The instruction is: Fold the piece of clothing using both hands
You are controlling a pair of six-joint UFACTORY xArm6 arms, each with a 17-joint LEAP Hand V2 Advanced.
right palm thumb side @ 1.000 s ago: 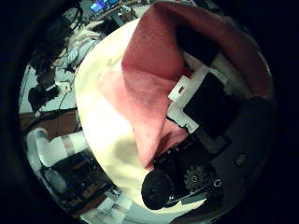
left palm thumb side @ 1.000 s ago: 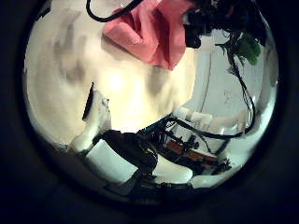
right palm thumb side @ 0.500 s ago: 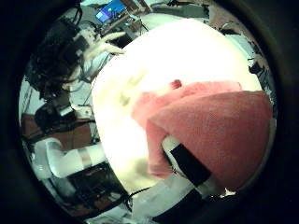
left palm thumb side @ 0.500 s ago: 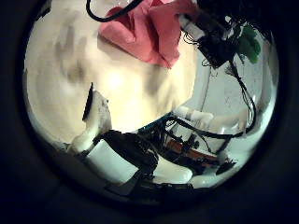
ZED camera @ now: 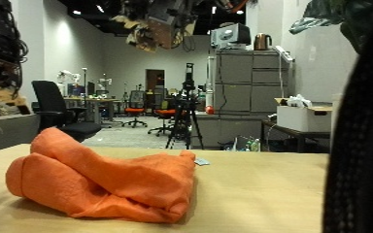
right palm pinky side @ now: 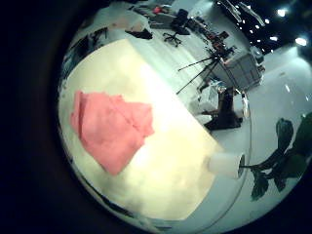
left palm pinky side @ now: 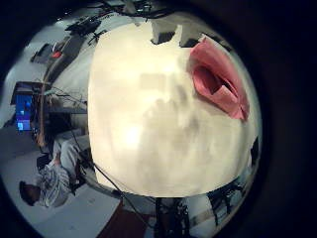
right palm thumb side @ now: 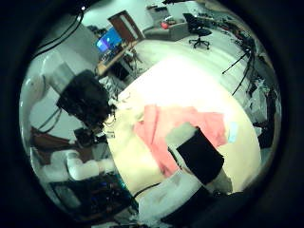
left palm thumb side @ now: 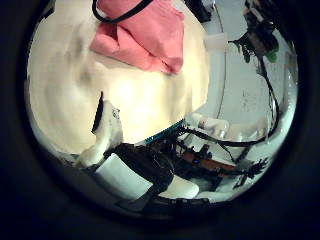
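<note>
Orange-pink clothing (ZED camera: 107,184) lies folded in a rumpled heap on my table (ZED camera: 290,194) — apart from both palms, touching neither. My left hand (left palm thumb side: 130,170) and right hand (right palm thumb side: 195,161) show only partly — finger state, I cannot tell.

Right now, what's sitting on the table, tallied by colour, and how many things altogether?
Orange-pink: 1, the folded piece of clothing lying bunched on the table.
White: 1, the pot with the green plant at the table's edge.
Total: 2 things.
</note>
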